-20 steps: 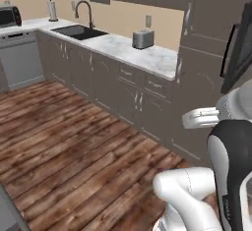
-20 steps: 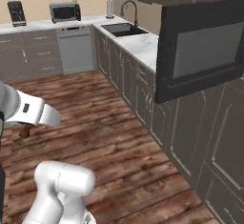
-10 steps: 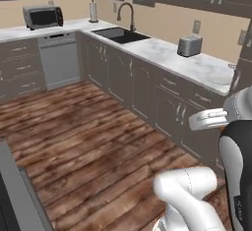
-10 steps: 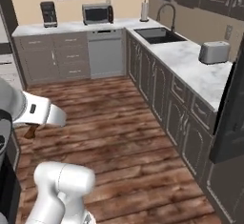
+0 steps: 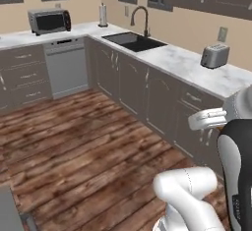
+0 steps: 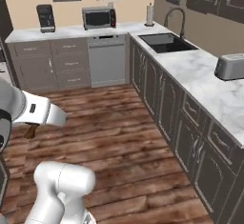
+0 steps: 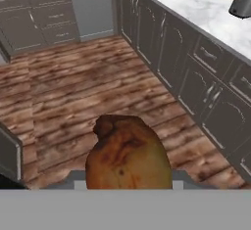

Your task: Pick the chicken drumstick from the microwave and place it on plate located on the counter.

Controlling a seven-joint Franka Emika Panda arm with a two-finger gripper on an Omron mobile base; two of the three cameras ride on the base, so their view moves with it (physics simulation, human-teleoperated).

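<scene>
Chicken drumstick sits clamped between the closed jaws of the gripper, held over the wooden floor, well apart from the marble counter with its toaster.

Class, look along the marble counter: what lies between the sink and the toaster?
Nothing: between sink and toaster, the right base view shows bare marble counter.
</scene>
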